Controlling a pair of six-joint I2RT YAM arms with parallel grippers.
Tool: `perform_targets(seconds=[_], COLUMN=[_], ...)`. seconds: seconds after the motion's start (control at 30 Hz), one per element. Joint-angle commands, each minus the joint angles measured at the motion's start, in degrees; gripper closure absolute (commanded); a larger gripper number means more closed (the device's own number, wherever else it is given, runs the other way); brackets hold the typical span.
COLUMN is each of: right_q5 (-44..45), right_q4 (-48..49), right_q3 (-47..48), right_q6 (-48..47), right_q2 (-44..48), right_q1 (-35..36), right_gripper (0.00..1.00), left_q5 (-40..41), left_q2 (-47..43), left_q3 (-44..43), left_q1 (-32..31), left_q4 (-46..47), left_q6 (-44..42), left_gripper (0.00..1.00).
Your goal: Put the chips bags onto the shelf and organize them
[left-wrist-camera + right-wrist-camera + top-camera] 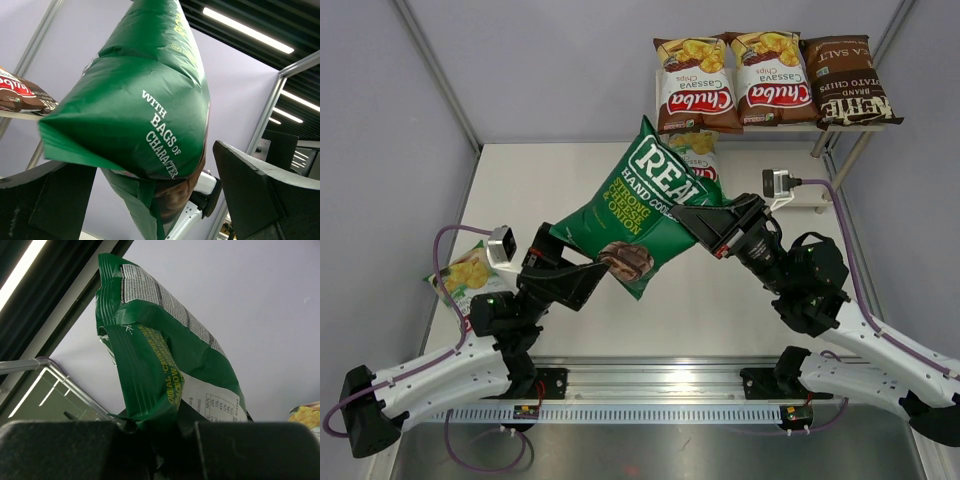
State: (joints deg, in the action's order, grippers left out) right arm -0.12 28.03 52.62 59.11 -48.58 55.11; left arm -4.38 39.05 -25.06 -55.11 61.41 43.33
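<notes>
The dark-green REAL bag (640, 200) hangs in the air over the middle of the table (550, 190), tilted, with its printed front facing up to the overhead camera. The right gripper (705, 215) is clenched on the bag's right edge. In the right wrist view the crimped seam of the bag (160, 370) disappears between the closed fingers (75, 450), and the rest of the bag rises above them.

The left gripper (605, 268) is spread wide at the bag's lower end. In the left wrist view its two fingers (255, 195) stand well apart at either side of the frame. The bag's bottom (145, 115) hangs between and above them, and I see no contact with either finger.

The shelf (852, 160) stands at the far right of the table. Its top tier holds three bags lying flat side by side: two brown Chuba Cassava bags (697, 88) (772, 78) and, on the right, the Kettle bag (848, 82). They fill the board from edge to edge.

A light-green Chuba bag (701, 148) shows just below the top tier, mostly hidden behind the REAL bag. I cannot tell whether it lies on the lower tier or on the table. A second light-green bag (463, 275) lies flat on the table at the far left, beside the left arm.
</notes>
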Motion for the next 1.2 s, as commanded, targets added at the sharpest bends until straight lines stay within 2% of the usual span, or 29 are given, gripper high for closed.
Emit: perform_targets(seconds=[0.0, 0.03, 0.1, 0.17, 0.2, 0.27, 0.3, 0.37, 0.47, 0.5, 0.53, 0.6, 0.63, 0.67, 0.73, 0.8, 0.9, 0.97, 1.07, 1.17], right_q5=[-4.1, -4.0, -4.6, -5.8, -5.7, -4.7, -4.2, -2.3, -0.5, -0.2, 1.6, 3.3, 3.5, 3.8, 2.9, 0.4, -6.6, -4.8, -3.7, -10.3], right_q4=[1.2, 0.9, 0.5, 1.1, 1.1, 0.8, 0.4, -2.0, -7.0, -8.9, -11.2, -20.5, -24.0, -32.1, -38.7, -46.7, -56.8, -64.5, -68.4, -70.1], right_q3=[-0.7, -0.7, -1.0, -2.2, -2.8, -4.4, -4.9, -5.3, -4.0, -3.3, -2.3, 1.9, 3.5, 7.3, 10.6, 14.4, 19.2, 22.4, 23.1, 24.6], right_q6=[2.3, 2.3, 2.1, 2.1, 2.1, 1.6, 1.0, -0.1, -4.0, -7.1, -9.4, -17.3, -20.0, -22.7, -29.0, -34.2, -38.9, -39.9, -40.7, -40.6], right_q2=[-1.5, -1.5, -1.5, -1.1, -0.2, 0.9, 1.5, 3.7, 5.9, 6.5, 7.5, 8.6, 8.6, 8.5, 7.8, 7.4, 7.4, 7.8, 11.7, 14.2], right_q1=[0.3, 0.3, 0.3, 0.3, 0.3, 0.4, 0.3, 0.3, 0.3, 0.3, 0.3, 0.3, 0.3, 0.3, 0.3, 0.3, 0.3, 0.3, 0.3, 0.3], right_gripper=[0.93, 0.93, 0.92, 0.89, 0.88, 0.8, 0.77, 0.71, 0.53, 0.39, 0.36, 0.24, 0.22, 0.21, 0.14, 0.09, 0.03, 0.01, 0.0, 0.01], left_q5=[-1.1, -1.7, -1.9, -1.2, -1.0, 0.0, 0.3, 0.4, -0.1, -0.4, -0.9, -2.6, -3.6, -5.7, -7.3, -11.4, -18.3, -22.1, -24.2, -27.5], left_q2=[1.3, 1.5, 1.3, 0.7, 0.3, -0.5, -0.7, -1.6, -2.7, -3.2, -3.6, -5.3, -5.7, -6.2, -7.4, -7.8, -7.5, -7.1, -7.9, -6.3], left_q3=[-4.6, -5.0, -5.2, -4.7, -4.3, -4.1, -4.1, -4.3, -5.0, -5.1, -5.3, -6.0, -6.6, -7.6, -8.9, -10.6, -14.6, -16.4, -17.6, -19.9], left_q1=[-0.2, -0.2, -0.2, -0.2, -0.2, -0.2, -0.2, -0.2, -0.2, -0.2, -0.2, -0.2, -0.2, -0.2, -0.2, -0.2, -0.2, -0.1, -0.2, -0.2], left_q4=[6.2, 5.7, 5.3, 4.8, 4.8, 3.4, 2.5, -0.3, -5.5, -6.8, -9.7, -13.7, -18.6, -21.1, -27.9, -30.8, -37.7, -41.6, -42.5, -44.7], left_q6=[-1.2, -1.5, -2.5, -3.1, -3.4, -4.0, -4.6, -5.2, -6.9, -7.6, -8.1, -9.6, -10.4, -11.2, -13.4, -15.0, -16.8, -16.9, -16.0, -15.6], left_gripper=[0.01, 0.01, 0.1, 0.24, 0.4, 0.48, 0.56, 0.62, 0.69, 0.72, 0.77, 0.8, 0.83, 0.87, 0.89, 0.9, 0.97, 1.0, 1.0, 1.0])
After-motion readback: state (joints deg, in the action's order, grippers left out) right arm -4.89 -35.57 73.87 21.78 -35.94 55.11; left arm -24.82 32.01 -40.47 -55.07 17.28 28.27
